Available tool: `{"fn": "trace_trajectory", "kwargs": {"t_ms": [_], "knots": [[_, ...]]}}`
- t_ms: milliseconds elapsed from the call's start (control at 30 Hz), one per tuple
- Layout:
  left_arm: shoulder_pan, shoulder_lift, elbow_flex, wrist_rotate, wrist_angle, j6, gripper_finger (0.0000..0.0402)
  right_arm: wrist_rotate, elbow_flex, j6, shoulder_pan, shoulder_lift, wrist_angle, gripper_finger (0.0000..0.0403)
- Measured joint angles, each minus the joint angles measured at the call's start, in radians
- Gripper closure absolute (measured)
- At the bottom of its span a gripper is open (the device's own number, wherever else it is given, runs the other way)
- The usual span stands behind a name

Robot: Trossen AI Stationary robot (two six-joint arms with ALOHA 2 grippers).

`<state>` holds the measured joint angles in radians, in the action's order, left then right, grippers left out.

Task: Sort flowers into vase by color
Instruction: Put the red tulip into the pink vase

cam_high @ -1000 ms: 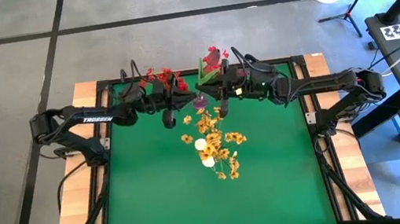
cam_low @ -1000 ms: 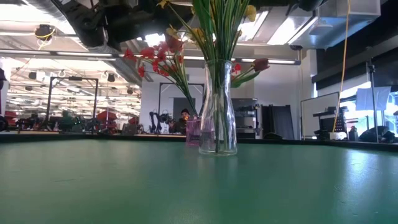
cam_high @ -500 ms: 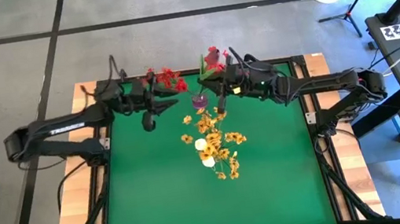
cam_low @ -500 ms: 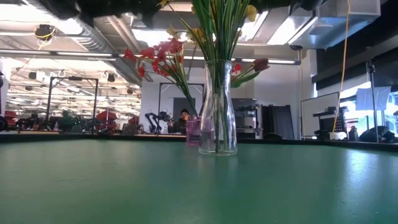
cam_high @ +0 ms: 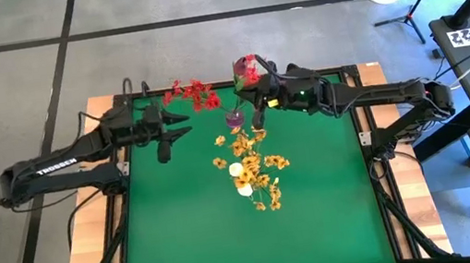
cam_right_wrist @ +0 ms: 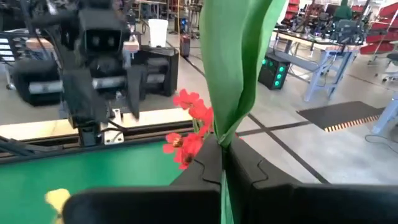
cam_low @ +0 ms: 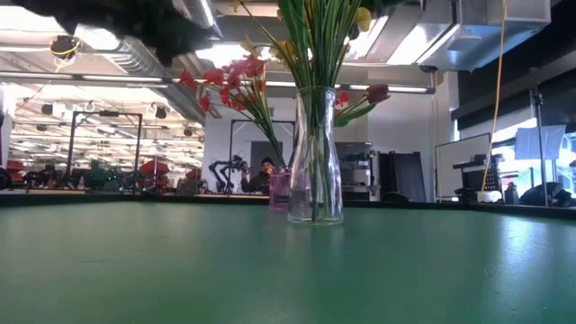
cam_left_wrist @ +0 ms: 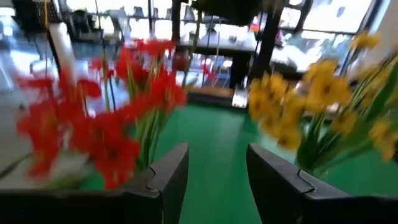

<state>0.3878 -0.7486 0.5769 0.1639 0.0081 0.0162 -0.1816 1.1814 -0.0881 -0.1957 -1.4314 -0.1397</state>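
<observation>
Two arms from above: my left gripper hangs open, empty, beside the red flowers. Wrist-on, my right gripper pinches a green stem; if that slips, it misses the vase.

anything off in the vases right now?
Mostly tidy. The clear glass vase stands upright, but a white tulip bud sits among its yellow-orange blossom sprays, so colours look mixed. Red blossom sprays lean outward from the small pink vase. Nothing spilled.
</observation>
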Motion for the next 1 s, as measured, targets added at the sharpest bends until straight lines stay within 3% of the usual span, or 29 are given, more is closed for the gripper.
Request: {"fn": "trace_trajectory", "kwargs": {"t_ms": [400, 1000], "knots": [[0.0, -0.004, -0.239, -0.017, 0.227, 0.089, 0.0246, 0.123, -0.001, 0.053, -0.116, -0.174, -0.087, 0.0403], [0.0, -0.004, -0.26, -0.018, 0.21, 0.108, 0.0246, 0.193, 0.032, 0.071, -0.152, -0.205, -0.142, 0.0403]]}}
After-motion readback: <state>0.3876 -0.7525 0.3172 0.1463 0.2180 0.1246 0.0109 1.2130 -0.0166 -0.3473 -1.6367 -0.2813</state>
